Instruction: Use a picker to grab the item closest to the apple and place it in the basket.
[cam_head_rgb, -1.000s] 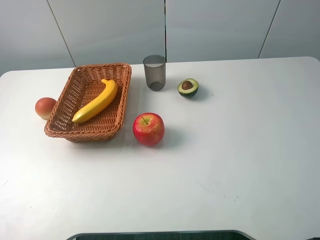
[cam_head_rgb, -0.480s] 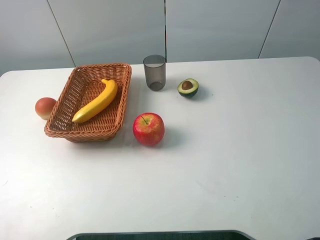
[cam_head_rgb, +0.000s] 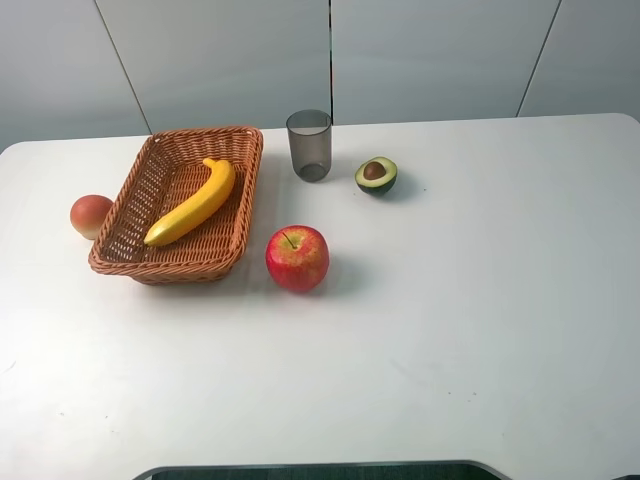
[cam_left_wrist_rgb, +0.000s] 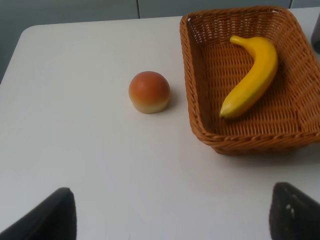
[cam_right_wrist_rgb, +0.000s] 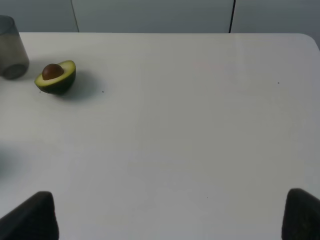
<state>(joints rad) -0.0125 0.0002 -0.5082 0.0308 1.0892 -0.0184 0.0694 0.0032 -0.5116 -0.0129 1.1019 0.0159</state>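
A red apple (cam_head_rgb: 297, 257) stands on the white table just right of the wicker basket (cam_head_rgb: 170, 270). A yellow banana (cam_head_rgb: 193, 203) lies inside the basket, and it shows in the left wrist view too: banana (cam_left_wrist_rgb: 252, 75), basket (cam_left_wrist_rgb: 260, 142). Behind the apple are a grey cup (cam_head_rgb: 310, 144) and an avocado half (cam_head_rgb: 376, 175). Neither gripper appears in the high view. My left gripper (cam_left_wrist_rgb: 170, 220) is open over bare table, short of the basket. My right gripper (cam_right_wrist_rgb: 165, 220) is open too, well away from the avocado half (cam_right_wrist_rgb: 56, 77).
A round orange-red fruit (cam_head_rgb: 91, 215) sits left of the basket, also in the left wrist view as the fruit (cam_left_wrist_rgb: 149, 91). The grey cup (cam_right_wrist_rgb: 11, 47) shows at the edge of the right wrist view. Grey wall panels stand behind the table's far edge.
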